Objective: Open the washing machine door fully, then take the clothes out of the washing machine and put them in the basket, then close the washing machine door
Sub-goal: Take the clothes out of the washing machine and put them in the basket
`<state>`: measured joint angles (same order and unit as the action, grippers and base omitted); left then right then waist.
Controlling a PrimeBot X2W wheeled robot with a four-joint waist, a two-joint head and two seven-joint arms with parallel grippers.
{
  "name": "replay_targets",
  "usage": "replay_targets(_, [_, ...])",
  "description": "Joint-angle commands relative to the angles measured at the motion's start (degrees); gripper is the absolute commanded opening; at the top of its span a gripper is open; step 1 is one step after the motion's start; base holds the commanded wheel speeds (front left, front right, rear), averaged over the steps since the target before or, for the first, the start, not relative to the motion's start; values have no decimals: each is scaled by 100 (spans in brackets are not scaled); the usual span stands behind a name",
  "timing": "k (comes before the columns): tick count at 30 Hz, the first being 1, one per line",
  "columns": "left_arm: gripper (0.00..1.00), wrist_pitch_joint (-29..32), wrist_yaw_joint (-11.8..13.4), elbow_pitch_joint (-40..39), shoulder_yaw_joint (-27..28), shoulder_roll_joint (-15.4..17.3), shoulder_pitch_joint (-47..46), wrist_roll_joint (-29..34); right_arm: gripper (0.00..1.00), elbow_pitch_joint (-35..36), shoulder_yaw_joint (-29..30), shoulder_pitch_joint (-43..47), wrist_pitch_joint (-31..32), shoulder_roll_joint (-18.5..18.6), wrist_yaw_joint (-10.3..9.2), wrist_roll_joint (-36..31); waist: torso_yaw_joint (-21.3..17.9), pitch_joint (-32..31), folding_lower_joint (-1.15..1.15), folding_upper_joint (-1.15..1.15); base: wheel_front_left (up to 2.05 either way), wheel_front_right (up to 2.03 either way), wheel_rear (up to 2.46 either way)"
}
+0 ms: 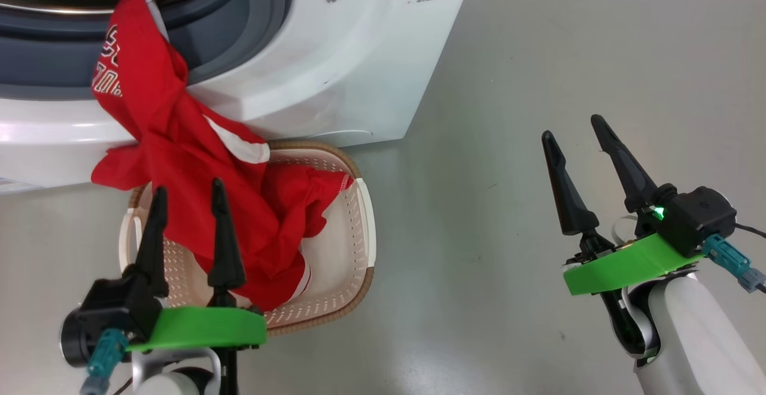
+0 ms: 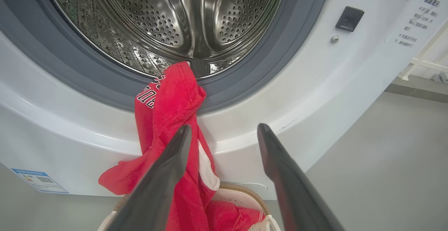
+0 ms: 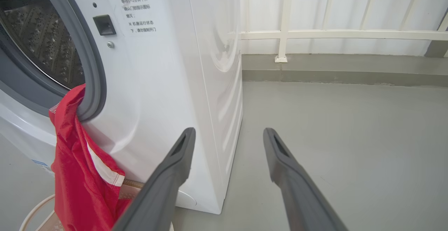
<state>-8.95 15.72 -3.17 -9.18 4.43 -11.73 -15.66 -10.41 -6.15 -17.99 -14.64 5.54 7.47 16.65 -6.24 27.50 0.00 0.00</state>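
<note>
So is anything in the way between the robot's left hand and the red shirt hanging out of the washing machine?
Nothing visible is. The open left hand points straight at the bright red jersey with white trim, which drapes from the grey rim of the big white washing machine down into the cream perforated plastic basket.

One washing machine (image 1: 359, 54); one red jersey (image 1: 173, 155); one basket (image 1: 366, 221); two left fingers (image 1: 224, 245), two right fingers (image 1: 565, 191).

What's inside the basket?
The lower part of the red clothes lies in the basket; their top hangs from the washing machine. The basket floor beneath them is hidden.
</note>
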Motion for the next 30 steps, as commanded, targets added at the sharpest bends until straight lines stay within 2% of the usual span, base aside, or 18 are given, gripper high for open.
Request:
replay_targets(1, [100,33,-32,-65,202,77,-58,-53,100,121,-118,93,-36,7,2,5,-6,-4,0,0,0,0,0])
replay_targets(9, [100,120,-216,474,339,161,-657,-326,100,98,-187,63,-36,4,2,16,-70,-11,0,0,0,0,0])
replay_targets(17, [100,199,-386,1325,454,401,-1672,-407,100,74,-278,43,-36,-7,2,32,-185,-12,0,0,0,0,0])
replay_targets(26, [100,878,-441,2514,472,829,-2872,-375,100,53,-325,42,-36,-5,2,40,-332,22,0,0,0,0,0])
replay_targets(30, [100,1298,-430,3028,377,908,-3337,-337,100,36,-335,25,-36,-8,2,41,-356,59,0,0,0,0,0])
